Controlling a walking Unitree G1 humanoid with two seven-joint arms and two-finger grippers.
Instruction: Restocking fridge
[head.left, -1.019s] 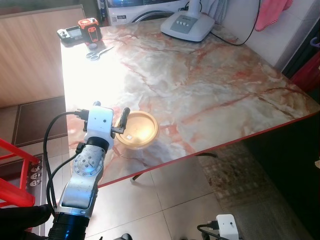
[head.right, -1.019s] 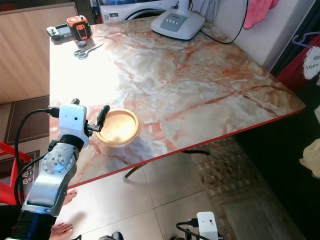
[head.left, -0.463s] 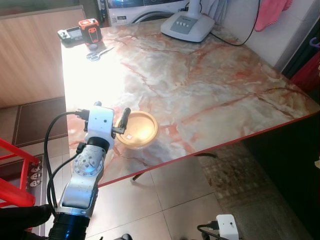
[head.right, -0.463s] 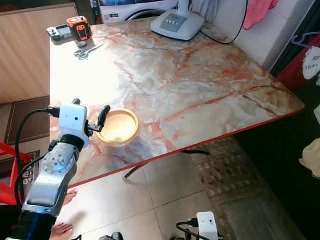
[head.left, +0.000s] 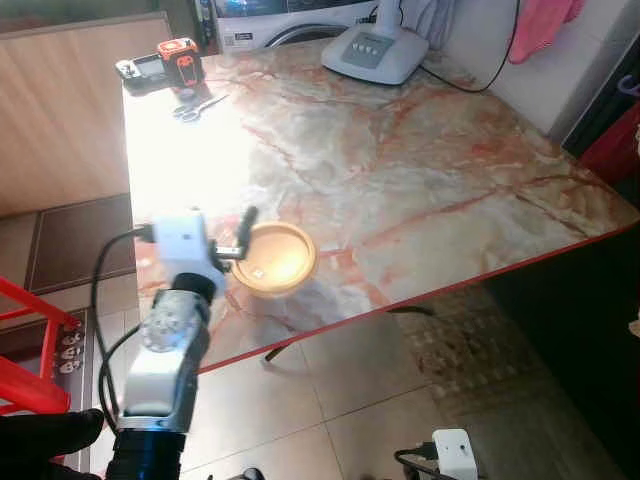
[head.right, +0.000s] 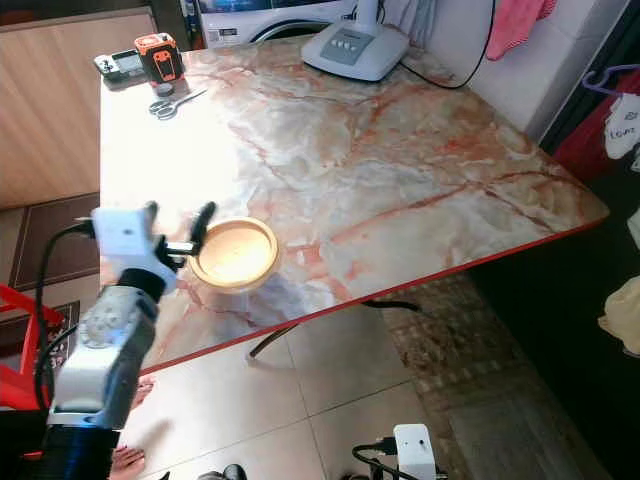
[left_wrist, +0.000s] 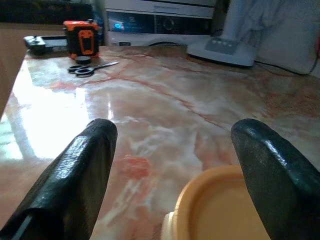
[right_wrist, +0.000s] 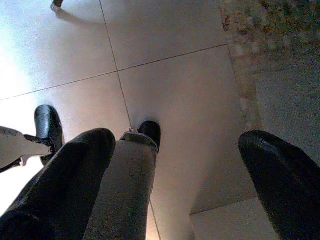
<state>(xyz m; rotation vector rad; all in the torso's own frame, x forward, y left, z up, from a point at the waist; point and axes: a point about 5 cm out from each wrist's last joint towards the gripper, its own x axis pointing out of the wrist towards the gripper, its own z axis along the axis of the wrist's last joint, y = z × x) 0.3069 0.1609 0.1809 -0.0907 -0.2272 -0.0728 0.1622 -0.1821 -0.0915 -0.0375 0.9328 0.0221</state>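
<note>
left gripper (left_wrist: 170, 165) is spread wide open at the table's near edge, with the yellow bowl (head.left: 274, 260) just ahead toward its right finger, so it's the nearer arm.

You have the bowl (head.left: 272, 259) on the bench (head.left: 400, 170) near its front edge, towards your left. The left gripper (left_wrist: 172, 175) sits just at the bowl's left side, jaws spread wide. At the far left corner of the bench lie the scissors (head.left: 197, 105), with a tape measure (head.left: 179, 60) behind them. The fan base (head.left: 375, 50) stands at the far edge, right of those. The right gripper (right_wrist: 180, 180) hangs over the floor (right_wrist: 175, 75).
</note>
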